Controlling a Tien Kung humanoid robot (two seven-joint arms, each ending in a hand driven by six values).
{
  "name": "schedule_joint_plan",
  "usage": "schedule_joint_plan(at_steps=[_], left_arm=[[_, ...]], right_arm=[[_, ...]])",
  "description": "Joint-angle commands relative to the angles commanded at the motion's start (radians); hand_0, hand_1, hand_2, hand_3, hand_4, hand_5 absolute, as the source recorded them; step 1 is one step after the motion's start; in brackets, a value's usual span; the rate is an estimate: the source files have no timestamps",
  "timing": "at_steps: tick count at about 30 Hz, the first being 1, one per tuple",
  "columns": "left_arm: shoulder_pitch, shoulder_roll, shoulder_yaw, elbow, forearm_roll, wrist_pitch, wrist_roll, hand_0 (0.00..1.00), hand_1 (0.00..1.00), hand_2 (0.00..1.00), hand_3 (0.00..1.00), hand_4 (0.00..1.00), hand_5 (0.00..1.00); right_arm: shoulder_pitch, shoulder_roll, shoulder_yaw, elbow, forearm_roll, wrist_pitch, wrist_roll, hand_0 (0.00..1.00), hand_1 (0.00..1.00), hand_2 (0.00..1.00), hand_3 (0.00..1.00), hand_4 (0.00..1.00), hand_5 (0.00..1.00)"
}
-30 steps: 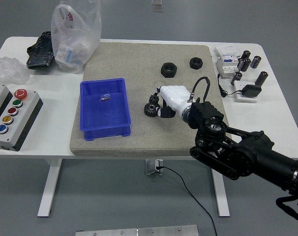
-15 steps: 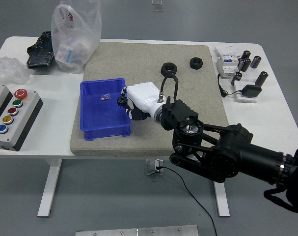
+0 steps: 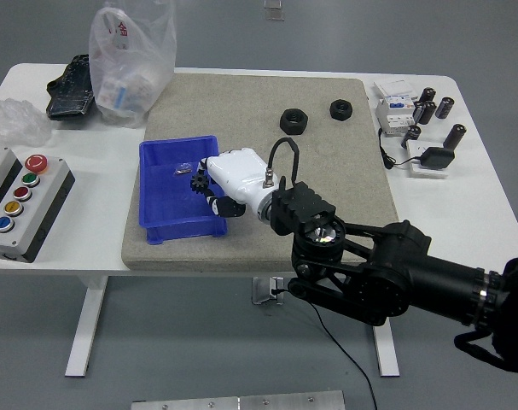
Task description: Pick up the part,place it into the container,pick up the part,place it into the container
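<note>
Head view: right hand (image 3: pixel 214 181), white, sits left of frame centre, reaching in from the lower right on a black arm. Fingers curled around a small black gear (image 3: pixel 197 183), held at the hand's left tip. Key relation: gear hangs over the right half of the blue bin (image 3: pixel 156 188), inside its right rim, with the bin floor directly below and open space further left. Cannot tell how high above the floor the gear is. Judgement: the drop needs only an opening of the fingers, perhaps a little more travel left to clear the rim. Gear looks dark, toothed around its edge, compact and roughly disc-like; its axis direction is unclear, being partly hidden by fingers. One small pale item (image 3: pixel 183 169) lies in the bin toward the upper middle, just above-left of the gear. Two black nuts (image 3: pixel 293 120) rest on the grey mat (image 3: pixel 267 222) at upper centre-right, well apart from the hand; likely candidates for the second pick, and the right arm is the only one in view to take them. Left arm not in frame.
</note>
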Motion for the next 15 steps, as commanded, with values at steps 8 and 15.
schedule_joint_plan(at_steps=[8, 15], left_arm=[[0.003, 0.0, 0.0, 0.0, -0.004, 0.0, 0.001, 0.716, 0.563, 0.563, 0.623, 0.666, 0.464], [0.006, 0.001, -0.005, 0.0, -0.002, 0.001, 0.002, 0.716, 0.563, 0.563, 0.623, 0.665, 0.463]], right_arm=[[-0.004, -0.002, 0.008, -0.005, -0.007, 0.004, -0.005, 0.525, 0.866, 0.94, 0.936, 0.591, 0.193], [-0.012, -0.016, 0.078, -0.052, -0.011, -0.018, 0.0, 0.518, 0.859, 0.929, 0.93, 0.603, 0.183]])
